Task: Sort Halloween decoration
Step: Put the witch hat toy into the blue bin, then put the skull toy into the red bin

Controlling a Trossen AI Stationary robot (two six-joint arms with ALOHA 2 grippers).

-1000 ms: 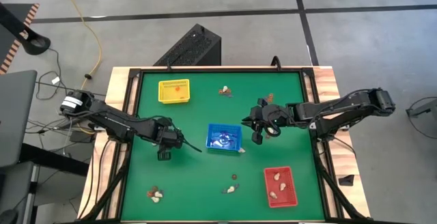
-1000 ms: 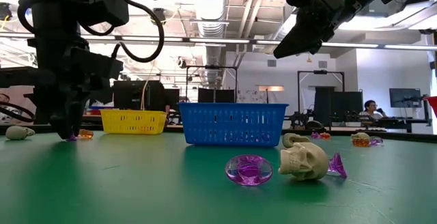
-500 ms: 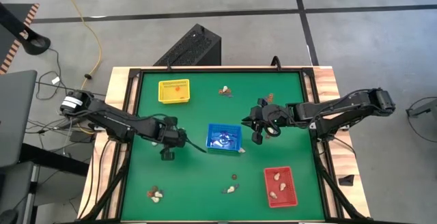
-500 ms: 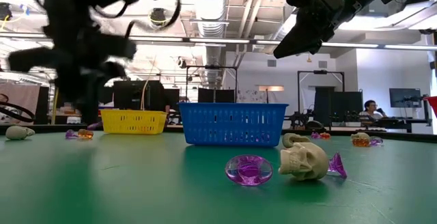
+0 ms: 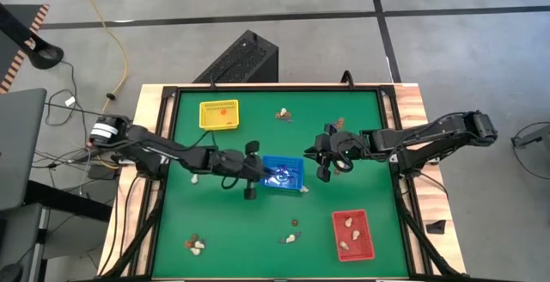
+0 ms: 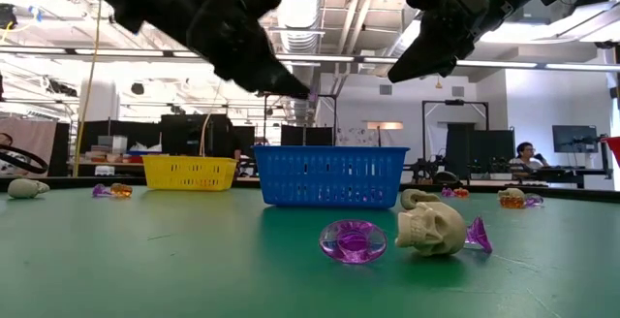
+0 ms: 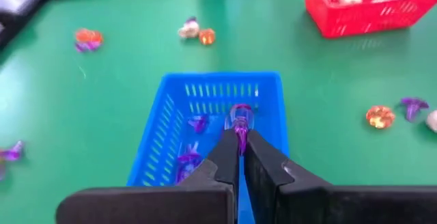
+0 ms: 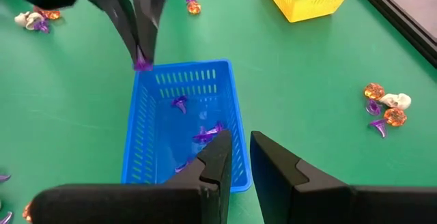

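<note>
My left gripper (image 5: 262, 178) is shut on a small purple trinket (image 7: 240, 119) above the left end of the blue tray (image 5: 292, 163); it also shows in the right wrist view (image 8: 142, 59) and the low view (image 6: 306, 92). Several purple trinkets (image 8: 198, 135) lie in the blue tray. My right gripper (image 5: 324, 171) hangs in the air just right of the blue tray, its fingers (image 8: 220, 157) a narrow gap apart and empty. The yellow tray (image 5: 219, 115) holds an orange piece. The red tray (image 5: 353, 235) holds cream pieces. My left gripper pinches the purple trinket's near end (image 7: 240, 134) between its two fingertips. The rest of the trinket sticks out past the tips. The fingers slant down from the table's left side. The trinket is lifted clear, above the blue tray (image 8: 140, 65).
Loose trinkets lie near the far edge (image 5: 283, 114) (image 5: 339, 121), at the near left (image 5: 197, 246) and near the middle front (image 5: 292, 237). In the low view a cream skull (image 6: 431, 229) and a purple ring (image 6: 353, 240) lie in front of the blue tray.
My left gripper has risen from the table and gone toward the table's right edge, from well left of the blue tray to above its left end. My right arm has kept still.
</note>
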